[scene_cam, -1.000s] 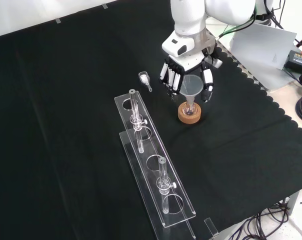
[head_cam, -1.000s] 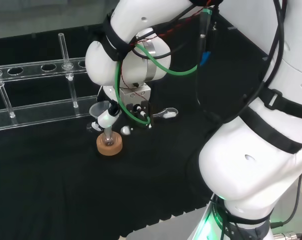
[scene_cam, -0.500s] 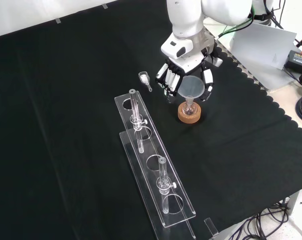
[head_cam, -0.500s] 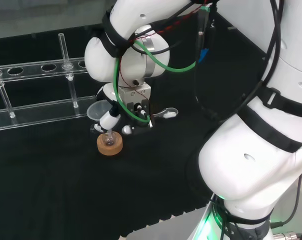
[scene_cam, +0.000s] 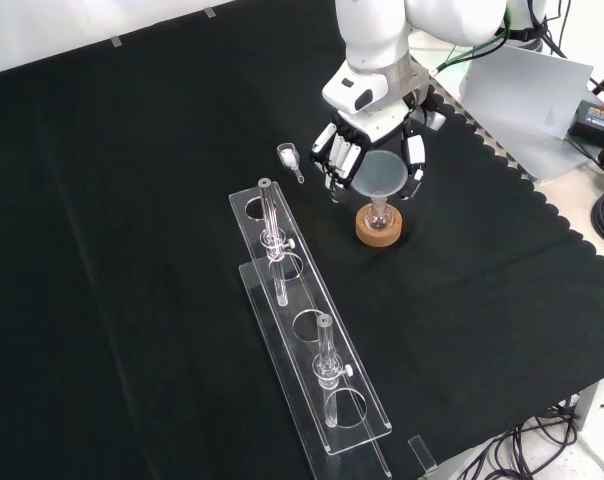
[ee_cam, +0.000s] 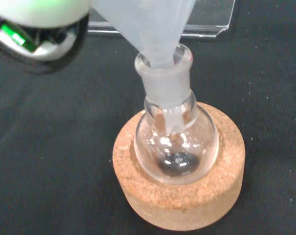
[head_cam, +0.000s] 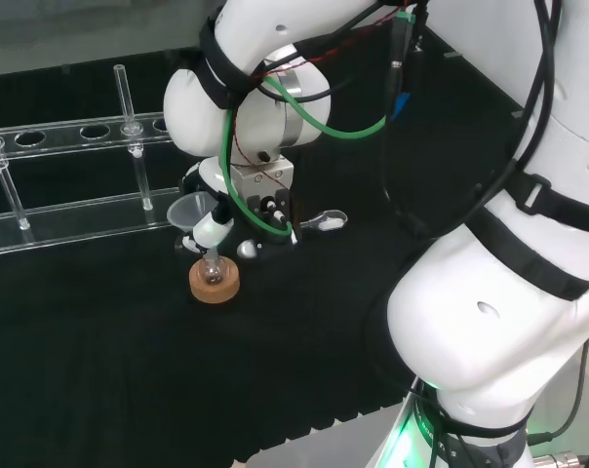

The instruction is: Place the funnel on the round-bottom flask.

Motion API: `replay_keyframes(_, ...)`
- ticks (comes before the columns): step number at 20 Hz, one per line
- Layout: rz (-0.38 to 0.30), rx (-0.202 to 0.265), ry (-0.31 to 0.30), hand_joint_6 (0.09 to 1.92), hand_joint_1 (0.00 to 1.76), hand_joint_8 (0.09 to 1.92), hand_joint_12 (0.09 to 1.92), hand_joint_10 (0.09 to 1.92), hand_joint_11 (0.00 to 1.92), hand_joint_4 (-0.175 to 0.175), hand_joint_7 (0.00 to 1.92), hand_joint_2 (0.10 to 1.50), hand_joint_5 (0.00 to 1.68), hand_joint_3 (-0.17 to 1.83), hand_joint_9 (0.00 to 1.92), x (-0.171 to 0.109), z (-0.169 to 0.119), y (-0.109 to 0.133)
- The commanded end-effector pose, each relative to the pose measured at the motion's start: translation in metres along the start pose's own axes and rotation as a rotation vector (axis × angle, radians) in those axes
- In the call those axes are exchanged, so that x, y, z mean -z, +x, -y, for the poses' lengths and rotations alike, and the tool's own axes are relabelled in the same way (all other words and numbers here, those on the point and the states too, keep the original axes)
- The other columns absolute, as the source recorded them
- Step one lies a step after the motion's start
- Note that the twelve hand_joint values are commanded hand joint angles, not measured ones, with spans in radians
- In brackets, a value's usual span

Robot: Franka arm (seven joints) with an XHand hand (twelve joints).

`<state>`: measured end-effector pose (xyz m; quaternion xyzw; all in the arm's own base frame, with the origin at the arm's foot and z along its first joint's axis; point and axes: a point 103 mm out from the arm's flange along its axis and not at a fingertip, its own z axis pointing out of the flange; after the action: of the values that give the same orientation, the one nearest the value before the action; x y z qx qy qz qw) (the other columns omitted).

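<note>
- The funnel [scene_cam: 381, 176] sits with its stem down the neck of the round-bottom flask [ee_cam: 176, 139], right under the hand [scene_cam: 370, 150] in the front view.
- The hand's fingers [scene_cam: 337, 157] hang spread and mostly straight on either side of the funnel's cone; I cannot tell whether any of them touch it.
- In the head view the funnel [head_cam: 189, 212] shows just left of the hand [head_cam: 238, 222], above the flask.
- The funnel is a translucent whitish cone with a narrow stem; through the wrist view the stem reaches inside the flask's bulb.
- The flask is clear glass, with a short frosted neck and a round bulb, and a small dark patch lies at its bottom.
- It rests in a cork ring stand [ee_cam: 180, 196], tan and grainy, on the black cloth [scene_cam: 132, 200].
- A clear plastic test tube rack [scene_cam: 307, 335] stands near, holding two upright glass tubes [scene_cam: 272, 240].
- A small scoop [scene_cam: 289, 158] lies on the cloth beside the hand.
</note>
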<state>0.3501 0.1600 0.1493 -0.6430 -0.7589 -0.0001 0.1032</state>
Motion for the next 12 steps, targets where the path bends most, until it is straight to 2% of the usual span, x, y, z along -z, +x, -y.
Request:
replay_keyframes(1,-0.015,0.025,-0.016,0.09,0.74,0.09,1.42,0.09,0.26,0.0,0.82,0.47,0.5,0.52,0.82,0.013,0.001,0.004)
replay_keyframes(8,-0.021,0.058,-0.048,0.09,0.65,0.09,1.46,0.09,0.18,-0.006,0.72,0.51,0.38,0.4,0.73,0.032,0.003,0.008)
replay_keyframes(12,-0.004,0.092,-0.09,0.09,0.61,0.09,1.49,0.09,0.13,-0.006,0.64,0.54,0.3,0.33,0.65,0.06,0.007,0.011)
